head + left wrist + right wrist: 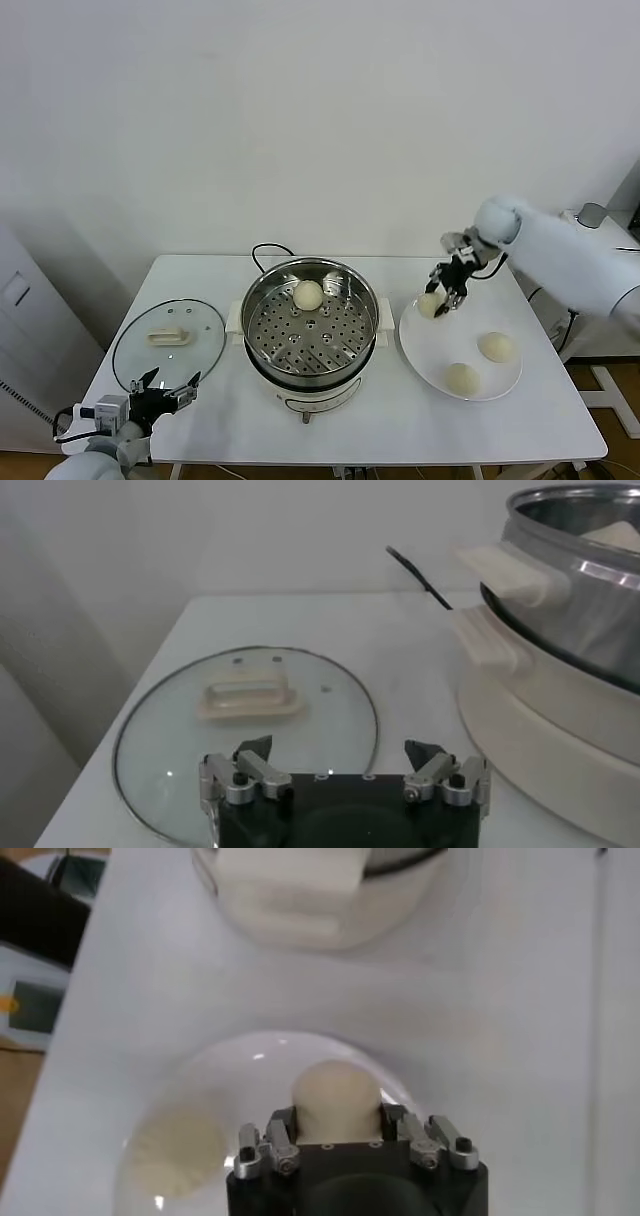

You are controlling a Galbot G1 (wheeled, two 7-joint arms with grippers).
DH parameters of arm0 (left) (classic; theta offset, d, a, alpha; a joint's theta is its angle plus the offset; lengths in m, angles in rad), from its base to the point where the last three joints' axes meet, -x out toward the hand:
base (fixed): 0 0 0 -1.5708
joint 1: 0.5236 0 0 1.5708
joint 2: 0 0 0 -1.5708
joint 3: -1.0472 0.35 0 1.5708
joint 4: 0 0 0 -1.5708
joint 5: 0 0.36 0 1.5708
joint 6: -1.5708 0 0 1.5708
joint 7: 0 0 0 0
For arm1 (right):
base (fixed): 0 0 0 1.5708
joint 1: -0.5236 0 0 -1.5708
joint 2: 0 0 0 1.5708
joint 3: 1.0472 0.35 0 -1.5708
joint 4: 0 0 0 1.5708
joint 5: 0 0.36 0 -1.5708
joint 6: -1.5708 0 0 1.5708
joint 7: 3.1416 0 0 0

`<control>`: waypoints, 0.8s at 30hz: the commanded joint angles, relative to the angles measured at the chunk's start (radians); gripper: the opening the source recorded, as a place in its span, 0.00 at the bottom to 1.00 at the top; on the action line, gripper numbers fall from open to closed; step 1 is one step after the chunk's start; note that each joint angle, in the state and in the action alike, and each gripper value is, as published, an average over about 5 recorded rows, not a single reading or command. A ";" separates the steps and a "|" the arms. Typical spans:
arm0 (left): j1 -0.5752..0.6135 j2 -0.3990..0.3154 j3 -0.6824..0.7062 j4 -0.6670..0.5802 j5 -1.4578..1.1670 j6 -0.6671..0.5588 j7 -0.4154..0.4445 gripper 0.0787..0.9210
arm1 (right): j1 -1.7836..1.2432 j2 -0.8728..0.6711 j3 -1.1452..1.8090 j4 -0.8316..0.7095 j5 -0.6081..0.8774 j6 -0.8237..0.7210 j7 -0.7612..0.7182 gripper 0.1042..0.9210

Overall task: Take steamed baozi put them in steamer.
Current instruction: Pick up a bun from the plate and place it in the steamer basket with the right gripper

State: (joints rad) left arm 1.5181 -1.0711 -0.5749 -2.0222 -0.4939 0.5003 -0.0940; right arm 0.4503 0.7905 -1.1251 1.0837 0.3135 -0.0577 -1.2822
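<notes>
The steamer point(252, 303) stands mid-table with one cream-white baozi point(308, 294) on its perforated tray. My right gripper point(441, 297) is shut on a second baozi point(429, 306) over the far left part of the white plate point(432, 346). The right wrist view shows this baozi point(336, 1096) between the fingers of the right gripper point(338, 1120), with the plate point(225, 1073) below. Two more baozi point(496, 346) point(461, 378) lie on the plate. My left gripper point(165, 384) is open and empty at the table's front left.
A round glass lid point(168, 340) lies flat left of the steamer, just beyond the left gripper point(345, 752); it also shows in the left wrist view point(250, 695). The steamer's black cord point(268, 250) runs behind the pot. The steamer's white handle point(290, 873) is just left of the plate.
</notes>
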 commanded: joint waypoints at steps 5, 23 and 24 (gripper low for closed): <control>-0.005 0.003 0.003 -0.003 0.004 0.002 -0.002 0.88 | 0.382 -0.005 -0.274 0.288 0.384 -0.236 0.071 0.50; 0.006 0.002 0.001 -0.010 0.005 -0.004 -0.002 0.88 | 0.343 0.327 -0.298 0.270 0.650 -0.378 0.310 0.50; 0.006 0.001 0.001 -0.010 0.005 -0.004 -0.002 0.88 | 0.327 0.343 -0.294 0.262 0.649 -0.382 0.322 0.50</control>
State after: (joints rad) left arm 1.5248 -1.0675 -0.5747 -2.0321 -0.4894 0.4980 -0.0955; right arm 0.7891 0.9840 -1.3949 1.3345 0.8296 -0.3670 -1.0810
